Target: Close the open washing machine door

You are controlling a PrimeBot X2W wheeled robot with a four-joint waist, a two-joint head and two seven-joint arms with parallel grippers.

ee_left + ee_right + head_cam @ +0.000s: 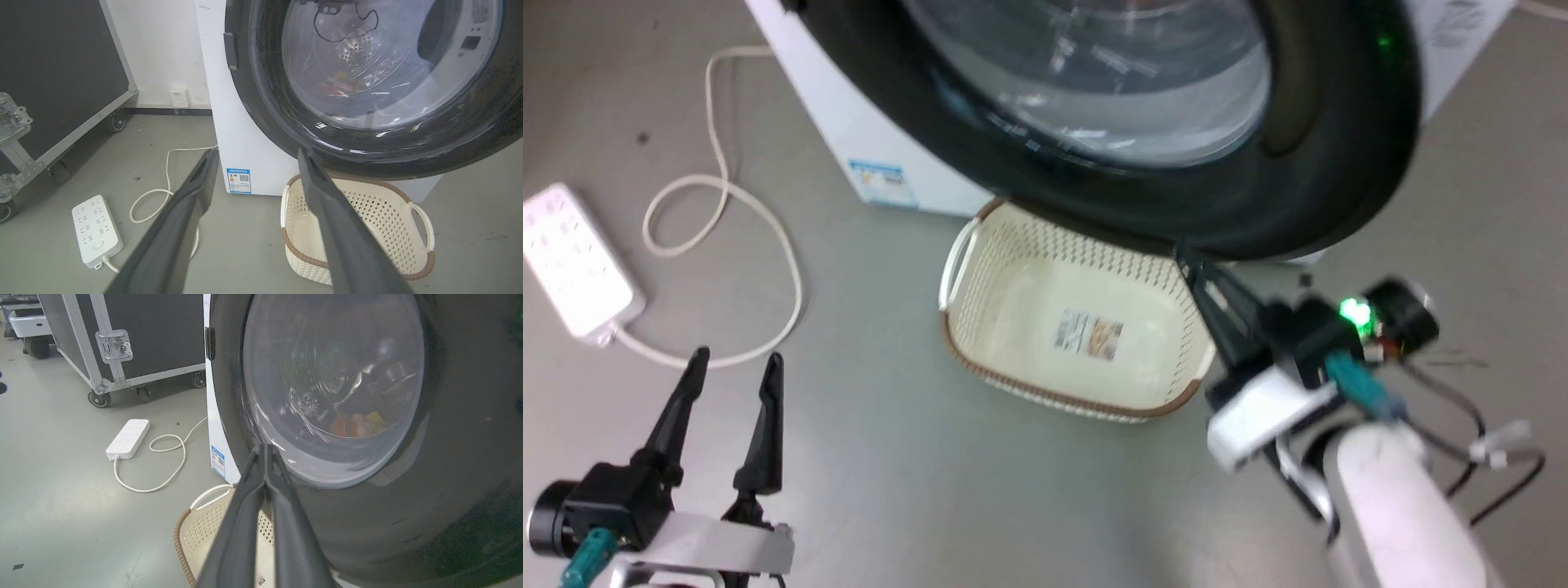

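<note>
The washing machine door (1307,155) is a big glossy black ring with a bulging clear glass window (1111,82); it also shows as the door (470,134) and the door (449,490) in the wrist views. It stands partly open on the white washing machine (841,122), whose blue sticker (239,181) sits low on the front. My right gripper (1183,255) is shut, empty, its tips at the door's lower rim; the right gripper (265,448) points at the glass edge. My left gripper (737,359) hangs open at lower left, away from the door.
A cream perforated basket (980,237) stands on the grey floor under the door. A white power strip (572,261) with a looped cord (768,229) lies left. A black wheeled flight case (135,339) stands further left of the machine.
</note>
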